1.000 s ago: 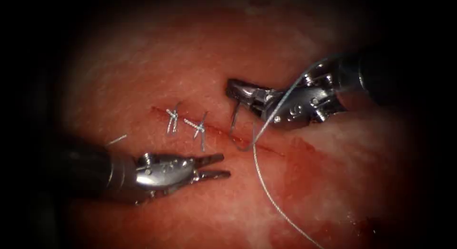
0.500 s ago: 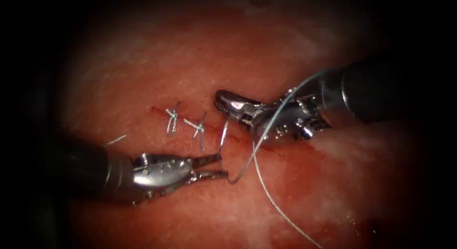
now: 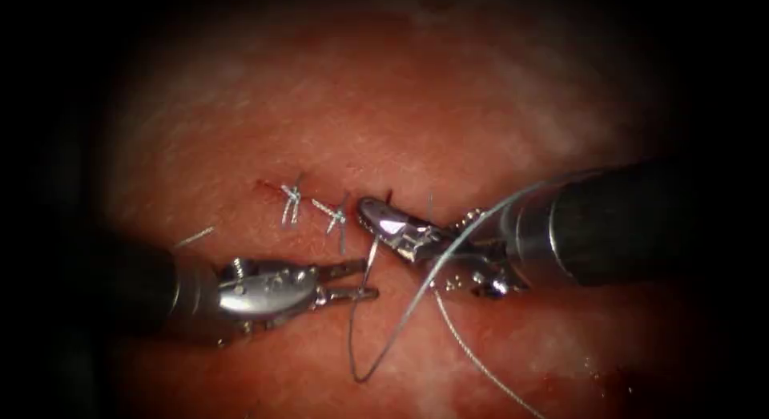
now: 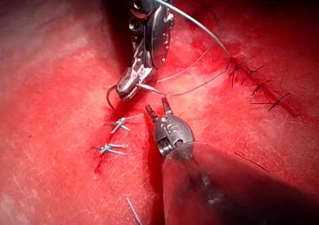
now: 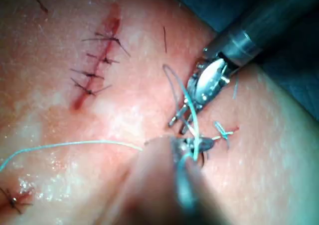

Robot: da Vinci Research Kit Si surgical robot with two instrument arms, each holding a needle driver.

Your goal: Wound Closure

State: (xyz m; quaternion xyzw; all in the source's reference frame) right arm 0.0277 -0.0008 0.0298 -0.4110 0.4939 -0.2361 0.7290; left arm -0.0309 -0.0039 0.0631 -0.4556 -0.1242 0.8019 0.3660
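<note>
My right tool [image 3: 367, 211] lies across the cut [image 3: 268, 184], just right of two tied stitches [image 3: 332, 216], with its jaws shut on the curved needle [image 3: 371, 252] near one end. The needle's curve sticks out on the far side of those jaws, above the tissue [image 3: 416, 106] and not in it. The thread passes right at the tips of my left tool [image 3: 367, 279], which is open and holds nothing. Pale thread [image 3: 473, 359] trails from the needle in a long loop below both tools. The left wrist view shows the left tool [image 4: 157, 105] open just below the right tool [image 4: 122, 90].
A cut end of thread [image 3: 196, 236] lies on the tissue left of the stitches. Red fluid [image 3: 489, 391] wets the tissue at the lower right. An older row of dark stitches [image 4: 259, 85] sits off to the side, also seen as dark stitches [image 5: 94, 60].
My right tool has swung down and to the left with the needle, from the cut's right side to the left tool's tips. The thread loop now hangs lower. The left tool barely moved.
</note>
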